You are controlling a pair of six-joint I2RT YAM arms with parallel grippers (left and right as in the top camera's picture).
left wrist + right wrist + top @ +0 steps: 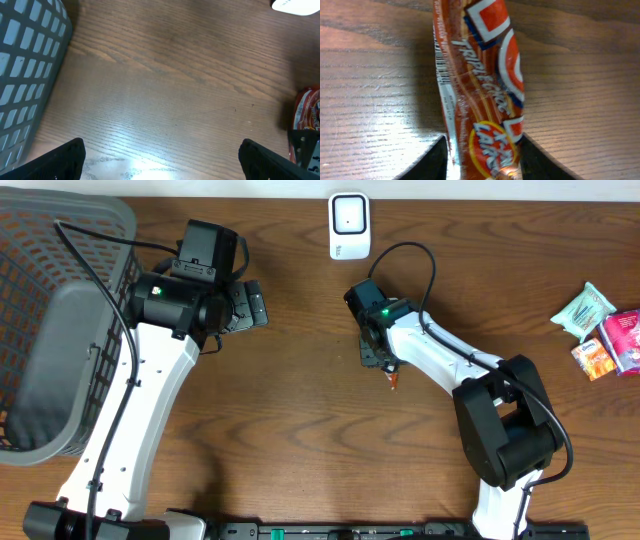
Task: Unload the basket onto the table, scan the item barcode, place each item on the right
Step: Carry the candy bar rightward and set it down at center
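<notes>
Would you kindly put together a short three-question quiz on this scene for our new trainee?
1. True or false: the left gripper holds the orange-red foil snack wrapper.
2. Which is nearest the white plastic barcode scanner? A) grey plastic basket B) right gripper C) teal snack packet
3. Fill in: the wrapper sits between the right gripper's two ____.
Key: 1 false, the left gripper is open and empty; 2 B; 3 fingers.
</notes>
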